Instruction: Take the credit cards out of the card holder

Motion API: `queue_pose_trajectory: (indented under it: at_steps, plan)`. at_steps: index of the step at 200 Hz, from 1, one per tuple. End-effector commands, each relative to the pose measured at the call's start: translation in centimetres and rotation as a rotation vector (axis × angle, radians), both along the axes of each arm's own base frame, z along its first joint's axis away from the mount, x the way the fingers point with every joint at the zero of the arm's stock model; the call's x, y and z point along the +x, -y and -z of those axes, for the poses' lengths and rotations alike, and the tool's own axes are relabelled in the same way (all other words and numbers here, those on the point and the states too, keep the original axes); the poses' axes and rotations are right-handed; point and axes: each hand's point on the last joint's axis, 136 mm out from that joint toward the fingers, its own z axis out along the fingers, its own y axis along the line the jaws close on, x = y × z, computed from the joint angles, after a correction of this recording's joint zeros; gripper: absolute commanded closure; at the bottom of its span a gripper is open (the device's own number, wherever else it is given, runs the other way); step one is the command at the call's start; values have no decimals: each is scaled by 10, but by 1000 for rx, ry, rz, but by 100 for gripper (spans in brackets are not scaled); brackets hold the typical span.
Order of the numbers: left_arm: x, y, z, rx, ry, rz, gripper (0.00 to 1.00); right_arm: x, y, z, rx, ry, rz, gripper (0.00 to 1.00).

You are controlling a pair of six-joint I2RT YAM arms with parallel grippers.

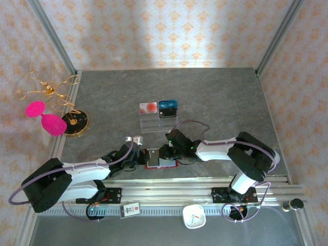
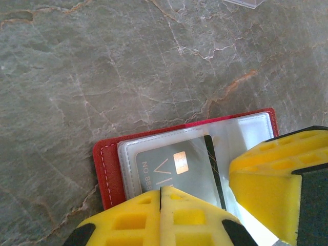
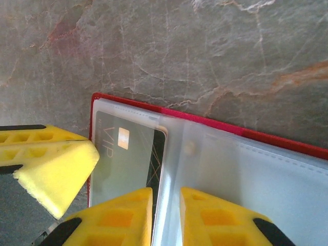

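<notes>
On the surface, the card holder is lying open between both arms, its VIP credit card sitting sleeved just ahead of the left gripper, which is pressing down closed, while the right gripper, narrowly parted, is straddling the sleeve fold.

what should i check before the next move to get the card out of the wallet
1. Card holder open and flat on the table: ok.
2. Credit card in plain sight: ok, chip side up.
3. Credit card free of its clear sleeve: not ok, it lies inside.
4. Left gripper pinning the card holder down: cannot tell; its fingers are together over the near edge.
5. Right gripper holding the sleeve edge: cannot tell; its fingers sit either side of it with a narrow gap.
</notes>
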Motion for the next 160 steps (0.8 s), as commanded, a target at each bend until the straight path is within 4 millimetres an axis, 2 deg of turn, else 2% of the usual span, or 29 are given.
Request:
queue_pose_trajectory:
  at_steps: [1, 36, 81, 160]
  plan:
    - [-4, 0, 10, -3, -32, 4, 100, 1, -8, -1, 31, -9, -16, 80]
    - [-5, 8, 12, 2, -38, 31, 100, 0, -10, 4, 31, -23, -24, 82]
    - [-4, 1, 10, 12, -29, 7, 100, 3, -1, 6, -9, -9, 17, 100]
    - [-7, -3, 13, 4, -36, 3, 100, 2, 35, 8, -106, 19, 99, 100]
